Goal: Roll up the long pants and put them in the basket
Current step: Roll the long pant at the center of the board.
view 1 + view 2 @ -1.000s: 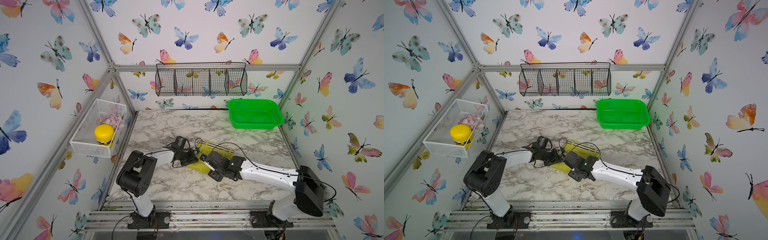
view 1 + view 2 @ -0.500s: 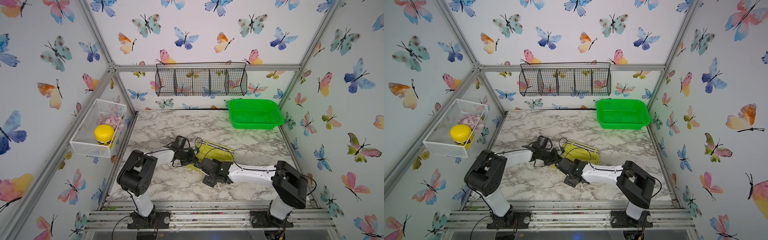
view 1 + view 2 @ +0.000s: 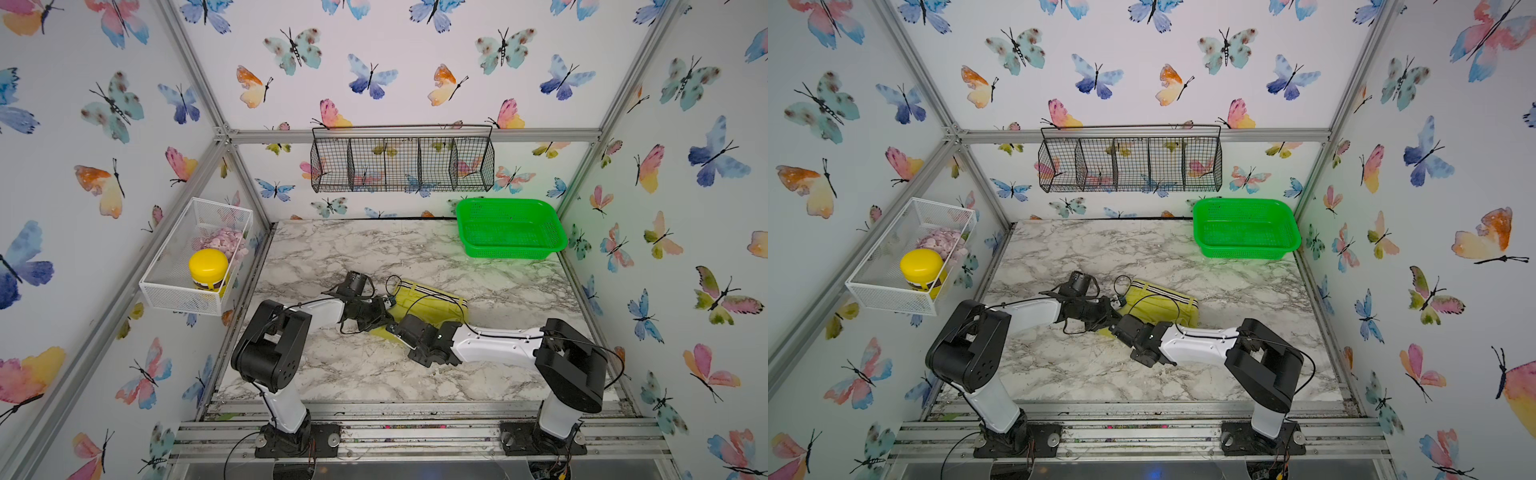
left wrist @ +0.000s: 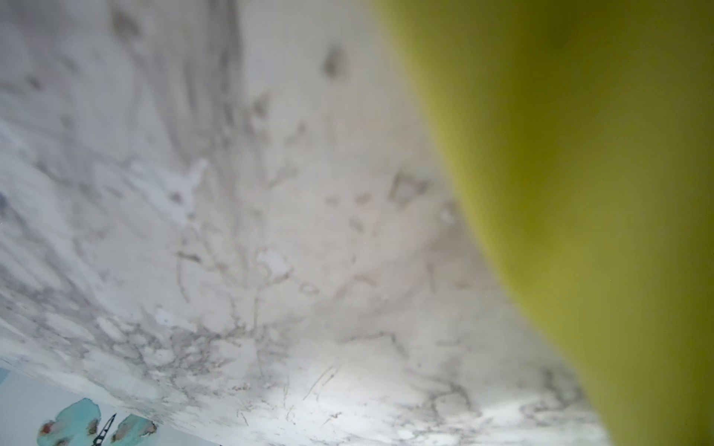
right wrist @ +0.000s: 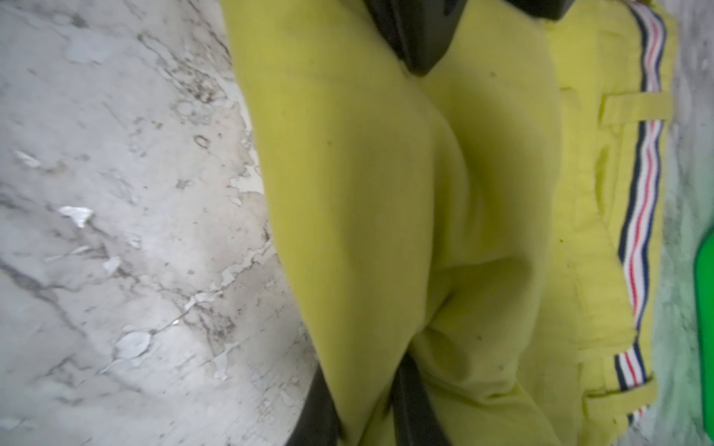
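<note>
Both grippers [image 3: 384, 318] [image 5: 386, 216] pinch the pants [image 3: 432, 301] – uneven pull may skew the roll – fold could slip

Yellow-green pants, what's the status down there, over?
Left gripper shut at the long pants' near edge. Right gripper pinching a fold of them. Pants bundled, striped waistband showing. Green basket well clear.

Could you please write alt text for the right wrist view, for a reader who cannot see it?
Close-up of the yellow-green long pants bunched on a marbled tabletop, a fold pinched by the right pincer. The navy, white and red striped waistband runs along the far edge, with a sliver of green basket beyond.
</note>
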You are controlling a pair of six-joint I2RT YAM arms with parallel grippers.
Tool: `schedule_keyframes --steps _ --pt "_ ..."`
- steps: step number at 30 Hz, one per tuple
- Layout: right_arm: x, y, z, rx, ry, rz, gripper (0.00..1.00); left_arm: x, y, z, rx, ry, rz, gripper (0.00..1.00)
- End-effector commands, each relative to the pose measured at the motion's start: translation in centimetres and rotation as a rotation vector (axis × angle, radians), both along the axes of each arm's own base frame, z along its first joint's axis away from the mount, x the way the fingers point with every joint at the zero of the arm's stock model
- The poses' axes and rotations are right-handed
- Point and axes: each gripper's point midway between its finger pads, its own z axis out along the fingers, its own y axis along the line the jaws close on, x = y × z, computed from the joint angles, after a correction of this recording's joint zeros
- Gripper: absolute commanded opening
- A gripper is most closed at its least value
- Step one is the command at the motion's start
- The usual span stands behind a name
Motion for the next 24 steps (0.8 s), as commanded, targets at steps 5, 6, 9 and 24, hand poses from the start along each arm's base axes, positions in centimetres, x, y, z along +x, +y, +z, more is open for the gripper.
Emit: schedule_keyframes --steps 5,6,9,24 --pt "-10.2 3.5 2.0 0.188 0.543 0.193 0.04 5.9 2.8 5.9 0.062 -0.053 0.154 0.00" --pt "-10.7 3.5 2.1 0.199 0.577 0.195 0.04 6.8 2.1 7.0 0.023 -0.067 0.149 0.00" --pt "-11.5 3.4 2.3 0.208 0.661 0.187 0.04 8.5 0.3 8.0 -0.050 -0.072 0.146 0.00" --pt "-1.4 2.7 5.4 0.370 0.746 -0.043 0.04 -1.9 -2.7 -2.8 0.113 0.163 -0.041 0.00"
